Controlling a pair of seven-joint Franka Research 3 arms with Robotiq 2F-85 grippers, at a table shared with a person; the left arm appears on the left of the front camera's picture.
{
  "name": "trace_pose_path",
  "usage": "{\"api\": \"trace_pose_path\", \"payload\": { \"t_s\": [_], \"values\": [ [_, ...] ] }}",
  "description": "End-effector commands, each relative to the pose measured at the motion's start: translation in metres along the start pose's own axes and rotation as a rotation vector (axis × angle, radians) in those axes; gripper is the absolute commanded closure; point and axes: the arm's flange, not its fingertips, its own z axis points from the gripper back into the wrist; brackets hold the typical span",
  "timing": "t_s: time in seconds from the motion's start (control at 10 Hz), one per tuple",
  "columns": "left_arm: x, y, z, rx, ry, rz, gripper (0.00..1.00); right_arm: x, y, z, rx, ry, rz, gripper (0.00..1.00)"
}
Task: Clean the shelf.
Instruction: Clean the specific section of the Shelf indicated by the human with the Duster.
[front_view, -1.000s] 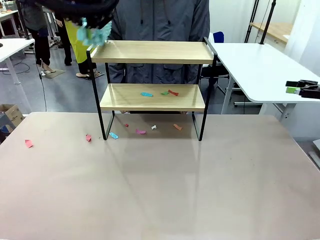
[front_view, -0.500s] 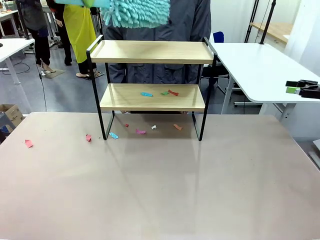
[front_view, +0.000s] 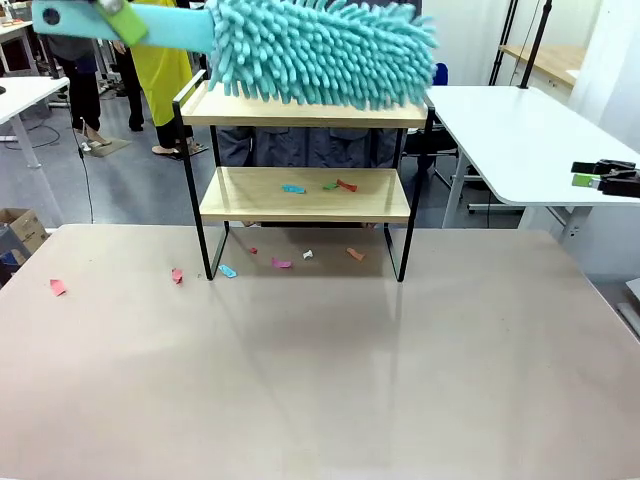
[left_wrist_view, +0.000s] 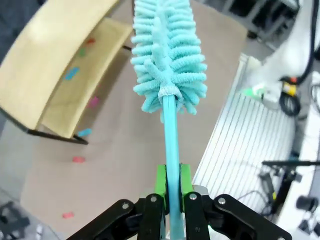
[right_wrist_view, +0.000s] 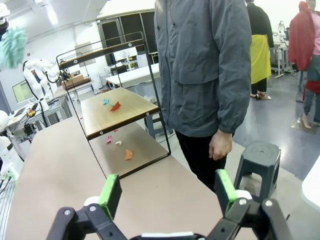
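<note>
The shelf (front_view: 300, 197) stands at the table's far side, its top board (front_view: 300, 112) bare and several coloured paper scraps (front_view: 340, 185) on the lower board. My left gripper (left_wrist_view: 170, 192) is shut on the turquoise handle of a fluffy duster (left_wrist_view: 170, 55). In the front view the duster head (front_view: 320, 50) hangs across the top board's back edge. The right wrist view shows the duster (right_wrist_view: 10, 46) apart from the shelf (right_wrist_view: 117, 107), on the robot's side, at about top-board height. My right gripper (right_wrist_view: 167, 192) is open, holds nothing, and sits at the far right (front_view: 600, 178).
More scraps (front_view: 282, 263) lie on the table under and left of the shelf, one far left (front_view: 57, 287). A person in a grey jacket (right_wrist_view: 205, 70) stands right behind the shelf. A white table (front_view: 520, 140) is at the right, a stool (right_wrist_view: 255, 160) beside the person.
The duster has swung in from the upper left to the right and down, from a glimpse at the top edge to spanning the top board's back.
</note>
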Motion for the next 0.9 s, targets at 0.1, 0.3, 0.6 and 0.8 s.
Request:
{"api": "trace_pose_path", "payload": {
  "t_s": [0.1,0.3,0.6,0.8],
  "values": [
    [-0.015,-0.004,-0.034,-0.015,0.164,-0.241,0.87,0.003,0.002,-0.002,-0.001,-0.003,0.005,0.00],
    [-0.048,0.020,-0.065,0.088,0.405,-0.247,0.87,0.003,0.002,-0.002,-0.001,-0.003,0.005,0.00],
    [-0.116,0.055,-0.074,0.046,0.547,-0.163,0.87,0.003,0.002,-0.002,-0.001,-0.003,0.005,0.00],
    [-0.139,0.067,-0.073,0.106,0.596,-0.152,0.87,0.003,0.002,-0.002,-0.001,-0.003,0.005,0.00]
  ]
}}
